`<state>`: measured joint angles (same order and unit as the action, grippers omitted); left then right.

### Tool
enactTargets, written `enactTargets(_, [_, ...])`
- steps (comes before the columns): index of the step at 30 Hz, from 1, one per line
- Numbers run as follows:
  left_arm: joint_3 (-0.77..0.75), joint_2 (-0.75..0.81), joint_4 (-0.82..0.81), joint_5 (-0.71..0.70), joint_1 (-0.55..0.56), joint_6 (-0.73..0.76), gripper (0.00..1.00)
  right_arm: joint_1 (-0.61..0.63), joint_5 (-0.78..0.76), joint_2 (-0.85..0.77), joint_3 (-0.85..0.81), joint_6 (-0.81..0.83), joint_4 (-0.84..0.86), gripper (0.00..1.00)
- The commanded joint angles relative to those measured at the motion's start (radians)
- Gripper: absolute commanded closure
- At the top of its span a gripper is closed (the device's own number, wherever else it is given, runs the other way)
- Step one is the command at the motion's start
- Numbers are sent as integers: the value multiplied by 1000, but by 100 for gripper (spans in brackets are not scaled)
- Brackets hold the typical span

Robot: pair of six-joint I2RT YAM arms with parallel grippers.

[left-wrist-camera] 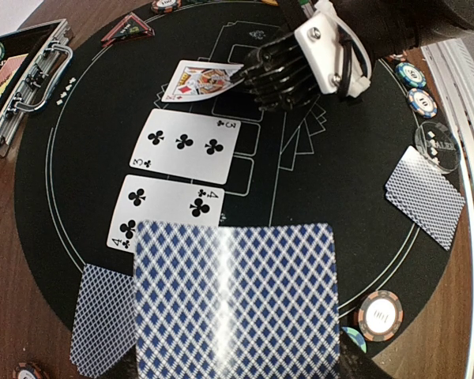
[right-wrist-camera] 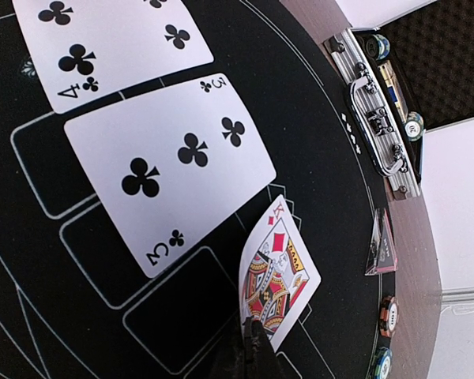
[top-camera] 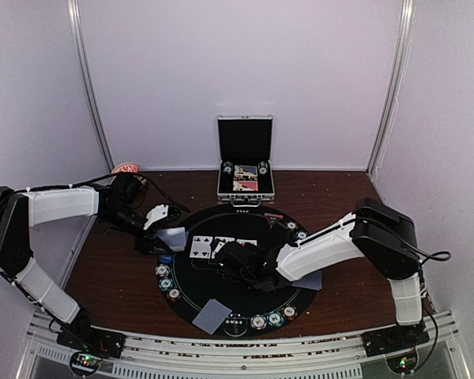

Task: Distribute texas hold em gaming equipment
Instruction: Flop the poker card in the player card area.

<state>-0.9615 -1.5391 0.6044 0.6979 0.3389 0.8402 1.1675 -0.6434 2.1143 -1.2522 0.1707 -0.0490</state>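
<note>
The mat (left-wrist-camera: 87, 118) is coloured black, with thin white outlines. Black clubs on white are shown by the four (left-wrist-camera: 166, 213) and the three (left-wrist-camera: 186, 146). Red, yellow and black are printed on the king (right-wrist-camera: 276, 272). A blue-and-white diamond lattice is borne by the bottom-centre card (left-wrist-camera: 233, 304). The chip (left-wrist-camera: 379, 314) at lower right is striped orange-red and white. The tabletop (top-camera: 103, 268) is coloured brown.

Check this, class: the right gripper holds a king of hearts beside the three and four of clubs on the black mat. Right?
Wrong suit: the right wrist view shows the king of diamonds, not hearts. The right gripper does hold it beside the three of clubs and four of clubs on the black mat.
</note>
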Motion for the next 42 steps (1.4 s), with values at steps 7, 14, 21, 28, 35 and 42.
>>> enactTargets(7, [-16,2,-11,27,-8,9,40,14,-10,31,-32,4,0,100])
enactTargets(14, [-16,2,-12,26,-8,8,40,21,-4,30,-33,9,-7,93])
enactTargets(21, [-16,1,-12,26,-8,9,40,31,-9,28,-33,8,-26,84])
enactTargets(28, [-17,-1,-12,25,-8,9,40,39,-4,20,-33,3,-41,81])
enactTargets(35, [-16,-1,-12,23,-8,8,40,47,3,3,-33,-8,-58,72])
enactTargets(42, [-16,-2,-12,23,-8,9,40,58,14,-13,-44,-19,-93,60])
